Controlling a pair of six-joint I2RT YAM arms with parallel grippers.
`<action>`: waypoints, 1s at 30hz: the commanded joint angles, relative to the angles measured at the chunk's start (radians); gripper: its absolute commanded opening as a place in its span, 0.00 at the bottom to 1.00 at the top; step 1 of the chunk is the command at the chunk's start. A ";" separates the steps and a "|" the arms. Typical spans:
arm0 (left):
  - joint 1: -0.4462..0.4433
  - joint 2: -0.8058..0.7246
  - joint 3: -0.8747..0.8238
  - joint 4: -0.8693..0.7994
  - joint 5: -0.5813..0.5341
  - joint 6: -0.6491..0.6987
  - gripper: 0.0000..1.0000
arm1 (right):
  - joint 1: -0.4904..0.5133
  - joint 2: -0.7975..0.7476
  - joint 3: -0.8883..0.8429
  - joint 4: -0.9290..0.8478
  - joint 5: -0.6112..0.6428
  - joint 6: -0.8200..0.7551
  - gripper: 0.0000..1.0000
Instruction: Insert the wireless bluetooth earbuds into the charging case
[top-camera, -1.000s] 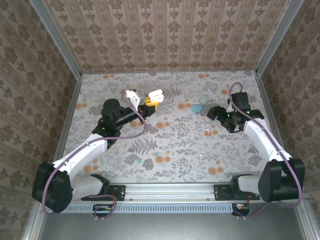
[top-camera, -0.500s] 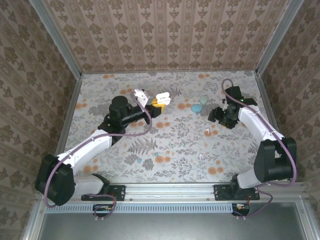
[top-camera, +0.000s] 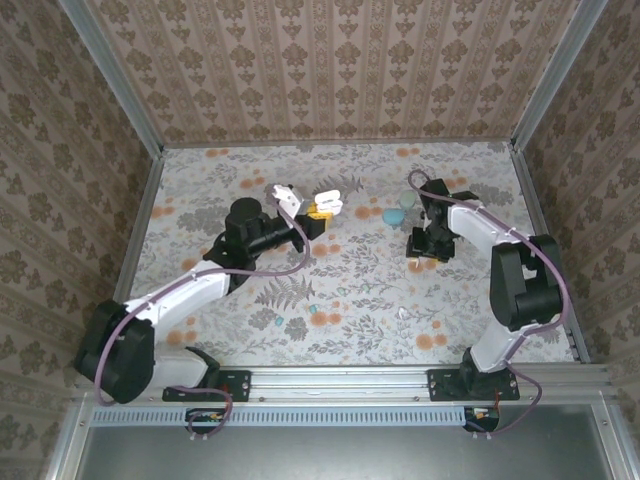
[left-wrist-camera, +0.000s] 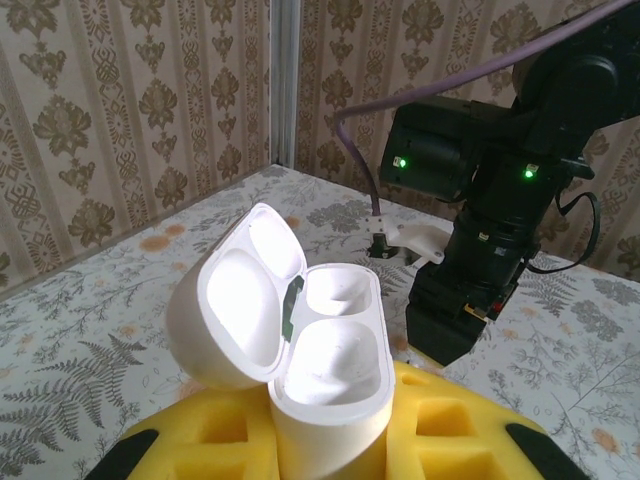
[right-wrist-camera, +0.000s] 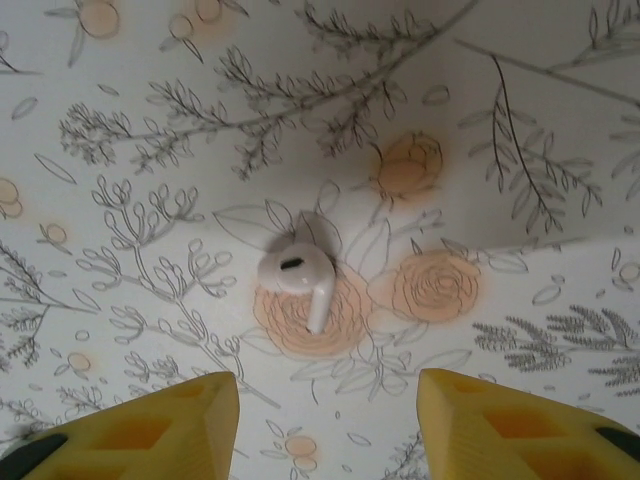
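White earbud (right-wrist-camera: 298, 275) lies flat on the counter (right-wrist-camera: 120, 250), on a printed orange flower, stem pointing back toward the right claw (right-wrist-camera: 325, 425). The claw hangs over it with its yellow pads (right-wrist-camera: 150, 425) partway apart and nothing btw them. Bud sits fwd of the tips, untouched.

Left claw (top-camera: 316, 213) is clamped on the white charging case (left-wrist-camera: 325, 355), held up off the counter. Lid is open and tipped left, both wells empty, opening facing the right arm (left-wrist-camera: 480, 230).

Step in hand, imo: right arm picks this bud.

To do it well:
- Bud looks roughly centred btw the pads sideways but ahead of them, so advance first, then drop. Don't close from here or the pads meet on nothing.
- Stem runs along the claw's axis, so the pads close across it. Good orientation, no wrist roll needed. Aim for the head and leave the stem free to go into a well.
- Go right down to the counter. The bud is low and smooth, and a high pinch prob squirts it out.
- Close slow. The foam pads give, so no need to crush.
- Lift straight up, clear of the teal case (top-camera: 397, 213) just beside.
- Left arm: hold the case steady with the wells up. The bud must go in stem first, and I can't tell L/R well from here.
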 joint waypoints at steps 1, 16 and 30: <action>-0.006 0.041 0.017 0.088 0.025 -0.035 0.19 | 0.010 0.046 0.053 -0.033 0.062 -0.042 0.51; -0.037 0.045 0.007 0.085 -0.002 -0.052 0.20 | 0.035 0.173 0.099 -0.027 0.070 -0.068 0.45; -0.037 0.038 0.014 0.066 -0.009 -0.047 0.20 | 0.045 0.217 0.127 -0.037 0.088 -0.090 0.39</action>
